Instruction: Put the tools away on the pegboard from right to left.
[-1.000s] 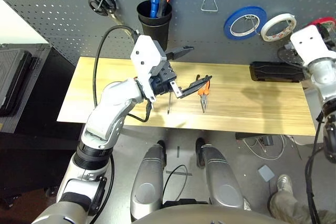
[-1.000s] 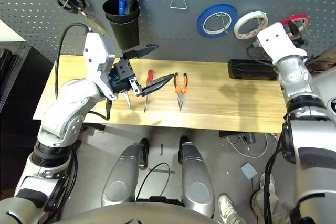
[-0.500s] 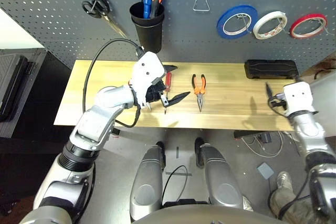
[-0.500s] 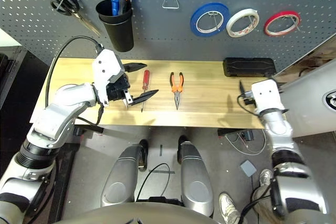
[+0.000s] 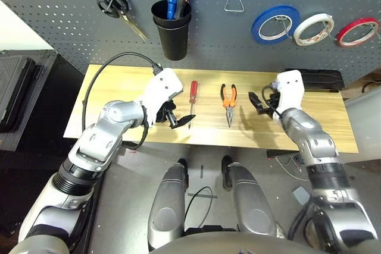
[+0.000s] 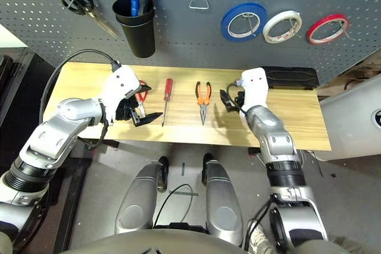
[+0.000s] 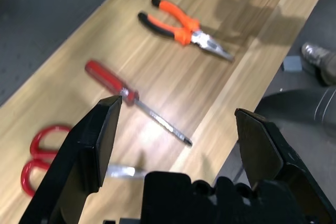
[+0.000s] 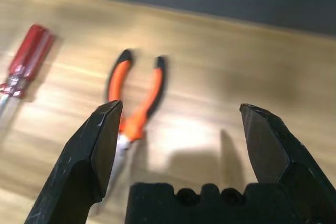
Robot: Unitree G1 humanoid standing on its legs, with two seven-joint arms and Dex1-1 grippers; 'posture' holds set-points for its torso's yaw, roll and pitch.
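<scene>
Right claw (image 8: 176, 129) hangs with its fingers spread wide and empty well above the tabletop (image 5: 321, 123), close beside the orange-and-black-handled pliers (image 5: 228, 100), which lie flat near the middle with their nose toward the front edge. Left claw (image 7: 178, 129) is likewise wide apart and holding nothing, high over the tabletop, with the slim red-handled screwdriver (image 5: 192, 96) just beside it toward the pliers and the small red-handled scissors (image 7: 39, 150) lying next to it on the far side from them. Thin red tape ring (image 5: 357, 31) hangs on the pegboard (image 5: 71, 22) at the far right, beside the white tape roll (image 5: 314, 29) and blue tape roll (image 5: 277, 24), with the black cup (image 5: 172, 25) and black-handled scissors (image 5: 119, 10) further left.
</scene>
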